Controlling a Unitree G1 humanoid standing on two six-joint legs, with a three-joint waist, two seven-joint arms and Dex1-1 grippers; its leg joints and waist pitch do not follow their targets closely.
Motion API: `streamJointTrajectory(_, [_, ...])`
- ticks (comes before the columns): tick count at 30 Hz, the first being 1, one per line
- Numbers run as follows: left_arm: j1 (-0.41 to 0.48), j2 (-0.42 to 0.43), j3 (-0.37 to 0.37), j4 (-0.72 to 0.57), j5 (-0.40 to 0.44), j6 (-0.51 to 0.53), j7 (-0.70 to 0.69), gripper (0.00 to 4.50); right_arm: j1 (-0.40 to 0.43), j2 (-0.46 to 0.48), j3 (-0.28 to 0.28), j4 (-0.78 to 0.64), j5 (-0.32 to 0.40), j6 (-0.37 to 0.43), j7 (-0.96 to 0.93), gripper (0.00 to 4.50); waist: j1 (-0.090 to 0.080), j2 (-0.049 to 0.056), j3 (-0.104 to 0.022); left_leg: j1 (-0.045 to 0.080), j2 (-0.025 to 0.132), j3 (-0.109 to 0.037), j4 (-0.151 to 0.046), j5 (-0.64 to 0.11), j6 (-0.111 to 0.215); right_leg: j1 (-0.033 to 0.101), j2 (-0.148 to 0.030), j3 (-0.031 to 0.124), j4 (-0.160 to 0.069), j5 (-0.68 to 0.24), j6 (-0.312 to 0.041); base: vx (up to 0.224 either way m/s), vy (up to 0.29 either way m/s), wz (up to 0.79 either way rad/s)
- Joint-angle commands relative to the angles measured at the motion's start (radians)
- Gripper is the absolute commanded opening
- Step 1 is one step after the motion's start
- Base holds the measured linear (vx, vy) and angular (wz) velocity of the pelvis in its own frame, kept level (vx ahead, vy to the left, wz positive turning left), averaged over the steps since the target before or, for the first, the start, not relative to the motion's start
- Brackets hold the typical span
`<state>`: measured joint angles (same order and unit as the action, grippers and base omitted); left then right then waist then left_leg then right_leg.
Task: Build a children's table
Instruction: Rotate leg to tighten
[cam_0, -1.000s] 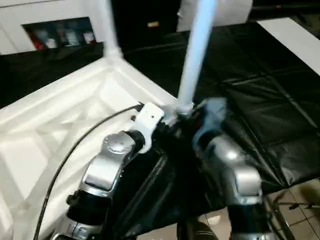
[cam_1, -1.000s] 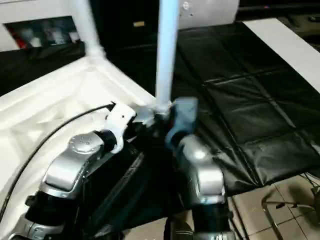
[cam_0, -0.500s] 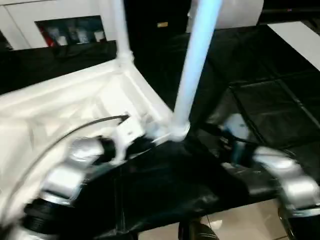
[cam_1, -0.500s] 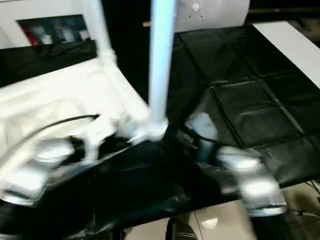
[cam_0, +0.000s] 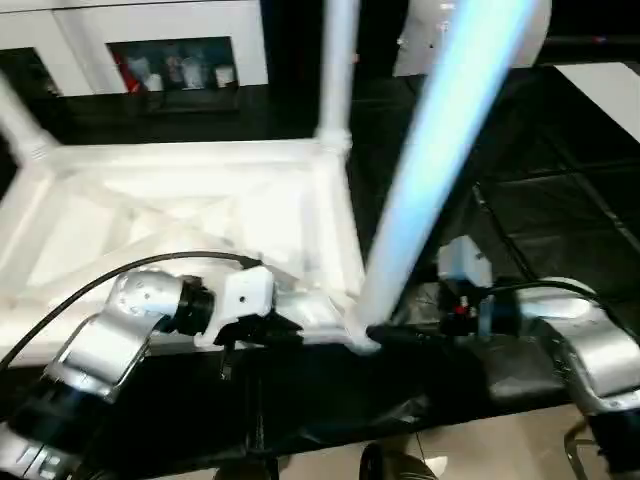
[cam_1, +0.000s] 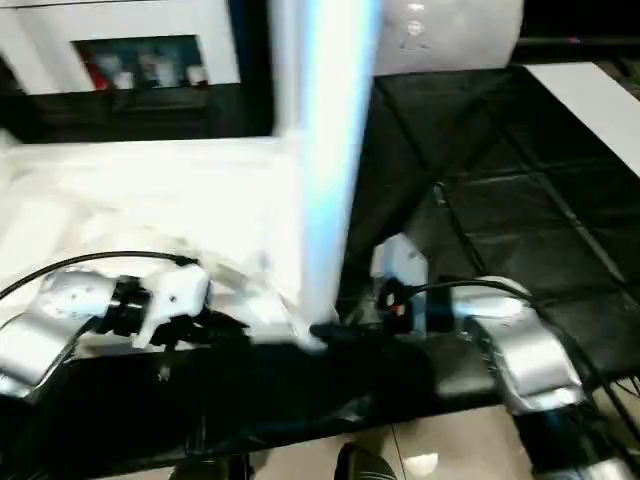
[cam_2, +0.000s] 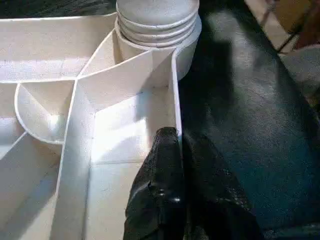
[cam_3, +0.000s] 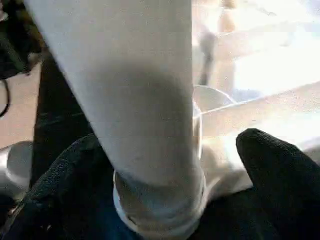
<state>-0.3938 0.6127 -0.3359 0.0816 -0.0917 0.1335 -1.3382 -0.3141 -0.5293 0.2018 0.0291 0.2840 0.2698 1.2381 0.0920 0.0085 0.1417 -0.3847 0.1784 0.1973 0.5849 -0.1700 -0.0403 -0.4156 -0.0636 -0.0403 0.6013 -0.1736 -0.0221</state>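
Observation:
The children's table top (cam_0: 180, 205) lies upside down, its ribbed underside showing. One white leg (cam_0: 440, 170) stands in the near right corner socket (cam_2: 157, 30). Two more legs (cam_0: 337, 70) rise from the far corners. My left gripper (cam_2: 177, 137) is shut on the thin near rim (cam_2: 176, 100), close to that socket. My right gripper (cam_3: 172, 142) is open around the near leg's base (cam_3: 160, 200), a black finger (cam_3: 280, 175) on either side. In the left eye view it (cam_0: 400, 335) sits just right of the leg.
The black-covered work table (cam_0: 560, 210) stretches to the right, its front edge near my arms with tiled floor (cam_0: 480, 455) below. A flat white panel (cam_0: 605, 85) lies at the far right. A shelf with small items (cam_0: 170, 65) stands behind. A black cable (cam_0: 90, 290) loops over my left forearm.
The right gripper's jaws have spread wide around the near leg. The whole picture has shifted with the camera. The left gripper keeps its hold.

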Motion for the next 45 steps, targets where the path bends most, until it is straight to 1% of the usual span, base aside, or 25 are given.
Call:
streamJointTrajectory(1, [-0.027, -0.007, -0.049, 0.008, 0.012, -0.047, -0.051, 0.00, -0.011, -0.003, 0.023, 0.029, -0.004, -0.032, 0.046, 4.45, -0.008, -0.002, -0.083, 0.028, 0.054, -0.021, -0.066, -0.175, 0.063, 0.043, -0.078, 0.048, -0.062, -0.214, -0.241, 0.000, 0.000, 0.00])
streamJointTrajectory(3, [-0.047, -0.014, -0.058, 0.028, 0.021, -0.066, -0.061, 0.00, -0.036, 0.006, 0.039, 0.070, -0.002, -0.036, 0.067, 4.10, -0.006, -0.004, -0.083, 0.025, 0.054, -0.022, -0.065, -0.178, 0.065, 0.046, -0.080, 0.048, -0.062, -0.216, -0.245, 0.000, 0.000, 0.00])
streamJointTrajectory(5, [-0.054, -0.018, -0.062, 0.034, 0.021, -0.072, -0.066, 0.00, -0.046, 0.007, 0.046, 0.083, 0.004, -0.033, 0.084, 4.07, -0.006, -0.005, -0.082, 0.024, 0.055, -0.022, -0.066, -0.175, 0.062, 0.046, -0.080, 0.048, -0.062, -0.226, -0.243, 0.000, 0.000, 0.00])
streamJointTrajectory(8, [-0.061, -0.020, -0.065, 0.046, 0.020, -0.084, -0.074, 0.00, -0.057, 0.007, 0.055, 0.103, 0.004, -0.043, 0.109, 3.69, -0.004, -0.005, -0.082, 0.025, 0.056, -0.022, -0.065, -0.184, 0.061, 0.045, -0.080, 0.048, -0.063, -0.240, -0.241, 0.000, 0.000, 0.00])
streamJointTrajectory(11, [-0.064, -0.021, -0.068, 0.053, 0.019, -0.092, -0.075, 0.00, -0.063, 0.005, 0.062, 0.118, -0.003, -0.057, 0.121, 3.62, -0.004, -0.006, -0.081, 0.023, 0.055, -0.023, -0.065, -0.183, 0.063, 0.045, -0.081, 0.047, -0.063, -0.244, -0.239, 0.000, 0.000, 0.00])
streamJointTrajectory(13, [-0.065, -0.020, -0.070, 0.062, 0.020, -0.105, -0.077, 0.00, -0.069, 0.003, 0.071, 0.138, -0.012, -0.075, 0.138, 3.28, -0.004, -0.007, -0.079, 0.023, 0.056, -0.023, -0.066, -0.190, 0.063, 0.044, -0.082, 0.047, -0.064, -0.264, -0.236, 0.000, 0.000, 0.00])
streamJointTrajectory(16, [-0.064, -0.020, -0.068, 0.070, 0.022, -0.114, -0.077, 0.00, -0.073, 0.001, 0.079, 0.152, -0.017, -0.089, 0.150, 3.16, -0.005, -0.007, -0.077, 0.023, 0.056, -0.023, -0.067, -0.195, 0.060, 0.043, -0.080, 0.048, -0.066, -0.277, -0.230, 0.000, 0.000, 0.00])
streamJointTrajectory(18, [-0.064, -0.019, -0.067, 0.075, 0.023, -0.119, -0.076, 0.00, -0.073, 0.002, 0.081, 0.156, -0.020, -0.095, 0.156, 2.80, -0.005, -0.007, -0.078, 0.023, 0.056, -0.024, -0.067, -0.191, 0.061, 0.043, -0.080, 0.048, -0.065, -0.271, -0.230, 0.000, 0.000, 0.00])
streamJointTrajectory(22, [-0.060, -0.016, -0.063, 0.077, 0.020, -0.118, -0.070, 0.00, -0.068, 0.005, 0.084, 0.154, -0.021, -0.099, 0.158, 2.61, -0.005, -0.007, -0.077, 0.024, 0.057, -0.023, -0.067, -0.193, 0.063, 0.042, -0.080, 0.048, -0.065, -0.271, -0.233, 0.000, 0.000, 0.00])
streamJointTrajectory(25, [-0.054, -0.018, -0.055, 0.080, 0.015, -0.111, -0.060, 0.00, -0.059, 0.010, 0.087, 0.155, -0.013, -0.105, 0.156, 2.59, -0.005, -0.005, -0.074, 0.024, 0.057, -0.024, -0.069, -0.200, 0.062, 0.041, -0.080, 0.048, -0.067, -0.281, -0.231, 0.000, 0.000, 0.00])
streamJointTrajectory(27, [-0.040, -0.030, -0.031, 0.066, -0.006, -0.071, -0.026, 0.00, -0.035, 0.020, 0.076, 0.134, 0.005, -0.079, 0.133, 2.58, -0.005, -0.004, -0.072, 0.024, 0.057, -0.023, -0.069, -0.208, 0.058, 0.041, -0.081, 0.049, -0.068, -0.287, -0.230, 0.000, 0.000, 0.00])
streamJointTrajectory(29, [-0.040, -0.031, -0.030, 0.065, -0.007, -0.069, -0.024, 0.00, -0.034, 0.021, 0.075, 0.132, 0.006, -0.077, 0.132, 2.57, -0.005, -0.004, -0.072, 0.024, 0.057, -0.025, -0.070, -0.214, 0.057, 0.041, -0.080, 0.048, -0.069, -0.292, -0.232, 0.000, 0.000, 0.00])
streamJointTrajectory(30, [-0.026, -0.050, -0.003, 0.040, -0.015, -0.014, 0.039, 0.00, -0.004, 0.050, 0.051, 0.107, 0.021, -0.039, 0.063, 2.57, -0.005, 0.000, -0.070, 0.024, 0.058, -0.025, -0.072, -0.223, 0.053, 0.039, -0.080, 0.049, -0.070, -0.297, -0.230, 0.000, 0.000, 0.00])
streamJointTrajectory(32, [-0.017, -0.068, 0.018, 0.019, -0.013, 0.036, 0.100, 0.00, 0.017, 0.080, 0.034, 0.090, 0.020, 0.006, -0.020, 2.57, -0.007, -0.003, -0.067, 0.024, 0.058, -0.027, -0.075, -0.242, 0.045, 0.039, -0.080, 0.049, -0.073, -0.324, -0.228, 0.000, 0.000, 0.00])
streamJointTrajectory(33, [-0.008, -0.090, 0.036, 0.000, -0.013, 0.079, 0.156, 0.00, 0.030, 0.112, 0.021, 0.083, 0.010, 0.014, -0.090, 2.57, -0.012, -0.005, -0.065, 0.023, 0.055, -0.030, -0.078, -0.259, 0.036, 0.040, -0.081, 0.047, -0.077, -0.373, -0.213, 0.000, 0.000, 0.00])
streamJointTrajectory(34, [-0.001, -0.114, 0.052, -0.019, -0.015, 0.116, 0.205, 0.00, 0.039, 0.143, 0.010, 0.076, 0.008, 0.029, -0.147, 2.57, -0.016, 0.001, -0.061, 0.024, 0.056, -0.031, -0.081, -0.284, 0.018, 0.035, -0.082, 0.048, -0.081, -0.417, -0.200, 0.000, 0.000, 0.00])
streamJointTrajectory(36, [0.009, -0.153, 0.072, -0.052, -0.013, 0.176, 0.283, 0.00, 0.048, 0.192, -0.009, 0.068, 0.003, 0.053, -0.238, 2.56, -0.021, -0.001, -0.058, 0.026, 0.054, -0.034, -0.082, -0.309, 0.002, 0.033, -0.084, 0.049, -0.088, -0.463, -0.183, 0.000, 0.000, 0.00])
streamJointTrajectory(37, [0.016, -0.196, 0.087, -0.084, -0.002, 0.237, 0.359, 0.00, 0.045, 0.248, -0.027, 0.071, -0.010, 0.074, -0.336, 2.56, -0.029, -0.003, -0.058, 0.019, 0.052, -0.038, -0.086, -0.309, -0.005, 0.037, -0.083, 0.046, -0.085, -0.473, -0.173, 0.000, 0.000, 0.00])
streamJointTrajectory(39, [0.017, -0.257, 0.103, -0.115, 0.019, 0.308, 0.453, 0.00, 0.035, 0.322, -0.053, 0.083, -0.028, 0.089, -0.463, 2.56, -0.045, -0.001, -0.055, 0.021, 0.052, -0.040, -0.086, -0.325, -0.017, 0.031, -0.083, 0.046, -0.089, -0.488, -0.166, 0.000, 0.000, 0.00])
streamJointTrajectory(40, [0.017, -0.279, 0.108, -0.124, 0.026, 0.332, 0.485, 0.00, 0.031, 0.348, -0.063, 0.088, -0.035, 0.090, -0.506, 2.56, -0.048, -0.003, -0.058, 0.022, 0.050, -0.040, -0.085, -0.325, -0.015, 0.031, -0.082, 0.045, -0.092, -0.491, -0.162, 0.000, 0.000, 0.00])
streamJointTrajectory(41, [0.013, -0.317, 0.118, -0.132, 0.036, 0.362, 0.537, 0.00, 0.021, 0.387, -0.080, 0.098, -0.041, 0.096, -0.572, 2.56, -0.056, -0.007, -0.059, 0.018, 0.047, -0.039, -0.085, -0.306, -0.010, 0.035, -0.082, 0.045, -0.091, -0.470, -0.158, 0.000, 0.000, 0.00])
streamJointTrajectory(42, [0.010, -0.342, 0.125, -0.142, 0.042, 0.388, 0.574, 0.00, 0.017, 0.415, -0.093, 0.099, -0.047, 0.107, -0.619, 2.56, -0.059, -0.003, -0.061, 0.016, 0.049, -0.038, -0.084, -0.284, -0.002, 0.034, -0.080, 0.046, -0.090, -0.436, -0.162, 0.000, 0.000, 0.00])
streamJointTrajectory(43, [0.007, -0.361, 0.128, -0.146, 0.048, 0.402, 0.601, 0.00, 0.013, 0.433, -0.103, 0.101, -0.051, 0.113, -0.653, 2.56, -0.060, -0.004, -0.060, 0.016, 0.048, -0.037, -0.084, -0.279, 0.004, 0.033, -0.079, 0.047, -0.092, -0.423, -0.163, 0.000, 0.000, 0.00])
streamJointTrajectory(44, [-0.003, -0.432, 0.139, -0.162, 0.071, 0.453, 0.699, 0.00, 0.001, 0.497, -0.134, 0.108, -0.067, 0.128, -0.775, 2.56, -0.063, -0.007, -0.061, 0.016, 0.047, -0.033, -0.082, -0.264, 0.011, 0.032, -0.077, 0.049, -0.090, -0.390, -0.167, 0.000, 0.000, 0.00])
streamJointTrajectory(45, [-0.010, -0.469, 0.144, -0.166, 0.084, 0.473, 0.750, 0.00, -0.007, 0.526, -0.148, 0.115, -0.081, 0.126, -0.837, 2.55, -0.060, -0.004, -0.063, 0.020, 0.047, -0.031, -0.079, -0.245, 0.015, 0.029, -0.076, 0.050, -0.090, -0.360, -0.176, 0.000, 0.000, 0.00])
